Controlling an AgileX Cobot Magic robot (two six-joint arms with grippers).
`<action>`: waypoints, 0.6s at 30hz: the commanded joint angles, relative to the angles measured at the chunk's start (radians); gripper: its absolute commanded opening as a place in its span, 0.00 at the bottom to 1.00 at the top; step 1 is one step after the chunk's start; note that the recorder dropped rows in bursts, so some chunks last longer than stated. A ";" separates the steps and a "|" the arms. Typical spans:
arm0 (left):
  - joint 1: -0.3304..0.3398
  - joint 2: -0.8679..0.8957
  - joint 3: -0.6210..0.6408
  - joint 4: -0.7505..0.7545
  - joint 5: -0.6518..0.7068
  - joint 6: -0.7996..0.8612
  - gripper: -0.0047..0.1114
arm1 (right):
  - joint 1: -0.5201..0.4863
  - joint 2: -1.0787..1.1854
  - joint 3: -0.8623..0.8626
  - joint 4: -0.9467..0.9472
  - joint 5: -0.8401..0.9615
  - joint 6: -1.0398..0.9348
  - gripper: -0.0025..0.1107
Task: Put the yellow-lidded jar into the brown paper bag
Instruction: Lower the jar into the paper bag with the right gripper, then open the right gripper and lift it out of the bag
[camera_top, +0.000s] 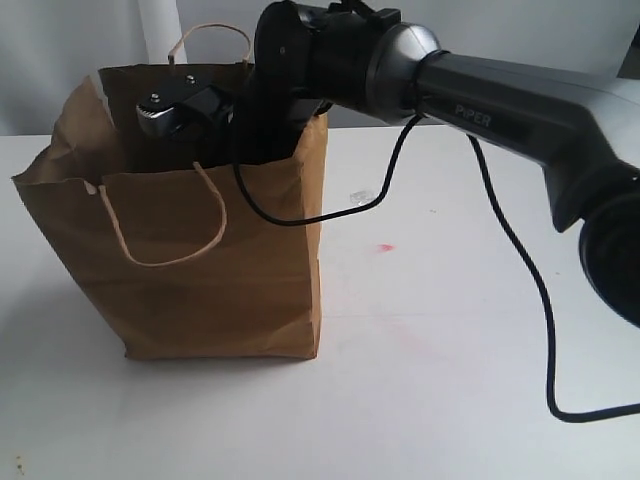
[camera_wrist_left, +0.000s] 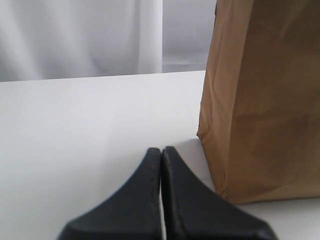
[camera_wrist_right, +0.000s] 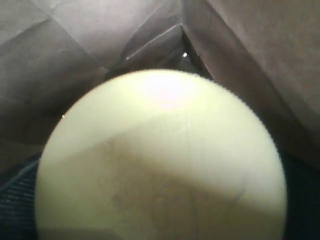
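Open over the yellow-lidded jar (camera_wrist_right: 160, 140) inside the brown paper bag (camera_top: 220, 290), the right claw (camera_wrist_right: 160, 200) belongs to an arm (camera_top: 500, 110) marked "PiPER", while the left claw (camera_wrist_left: 161, 165) is closed tight, empty.

Exterior above table (camera_top: 450, 350), wrists close; bag (camera_top: 200, 270) shared

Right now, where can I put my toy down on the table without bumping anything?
The white table is bare in front of the tall brown paper bag, and between the bag and the black cable. The bag's mouth is crowded: the black right arm reaches in for the yellow-lidded jar. The shut left tool sits by one bag corner.
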 joint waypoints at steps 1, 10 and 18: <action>-0.005 0.003 -0.002 -0.004 -0.009 -0.004 0.05 | -0.001 -0.061 0.005 0.002 -0.029 -0.004 0.95; -0.005 0.003 -0.002 -0.004 -0.009 -0.004 0.05 | -0.001 -0.191 0.005 0.025 -0.037 -0.004 0.95; -0.005 0.003 -0.002 -0.004 -0.009 -0.004 0.05 | -0.001 -0.286 0.005 0.057 -0.035 -0.004 0.77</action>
